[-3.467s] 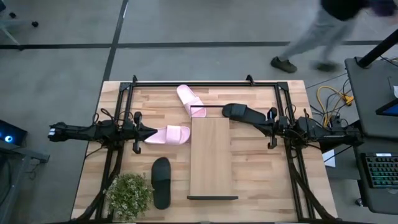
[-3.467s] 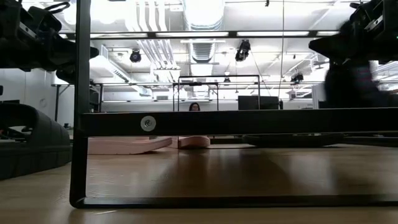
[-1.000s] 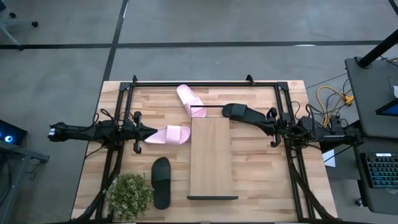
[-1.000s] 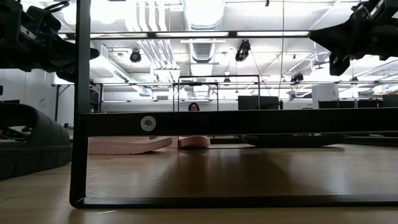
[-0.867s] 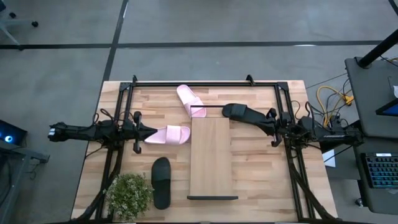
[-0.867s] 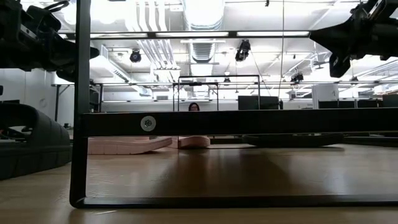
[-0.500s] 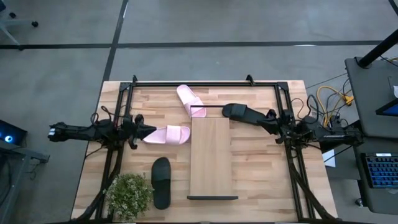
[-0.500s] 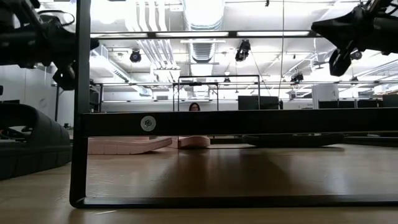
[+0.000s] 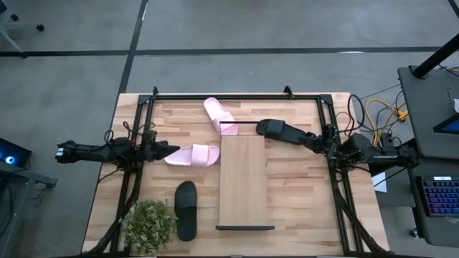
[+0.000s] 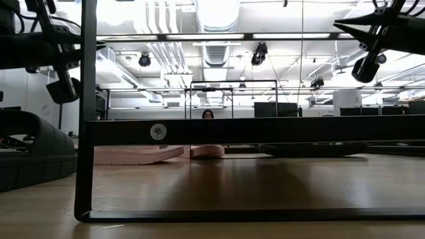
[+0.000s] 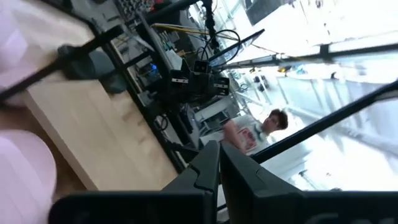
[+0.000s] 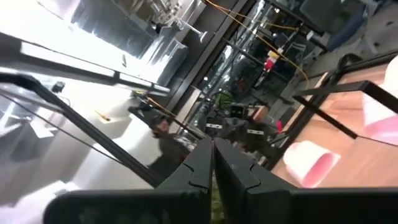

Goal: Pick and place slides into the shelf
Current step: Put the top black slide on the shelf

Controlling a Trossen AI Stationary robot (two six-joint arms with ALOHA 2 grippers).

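Two pale pink slides lie sole-down on the table, one (image 9: 193, 155) beside the shelf's left side and one (image 9: 220, 115) nearer the far edge. One black slide (image 9: 280, 130) lies by the shelf's far right corner, the other (image 9: 186, 209) near the front left. The shelf (image 9: 244, 179) is a light-wood board with black wire ends, standing mid-table. My left gripper (image 9: 174, 150) is shut and hovers over the heel of the nearer pink slide. My right gripper (image 9: 306, 136) is shut and hovers just right of the far black slide. In the low view both hang well above the table.
A potted plant (image 9: 150, 223) stands at the front left corner beside the near black slide. A black metal frame (image 9: 222, 94) runs along the table's far edge and sides. In the low view the shelf's near wire end (image 10: 85, 133) fills the foreground. Bare wood lies right of the shelf.
Both wrists have rolled about their long axes, so the grippers show narrower from above. The right gripper has risen a little. The left arm has stayed over the same spot. No slide has moved.
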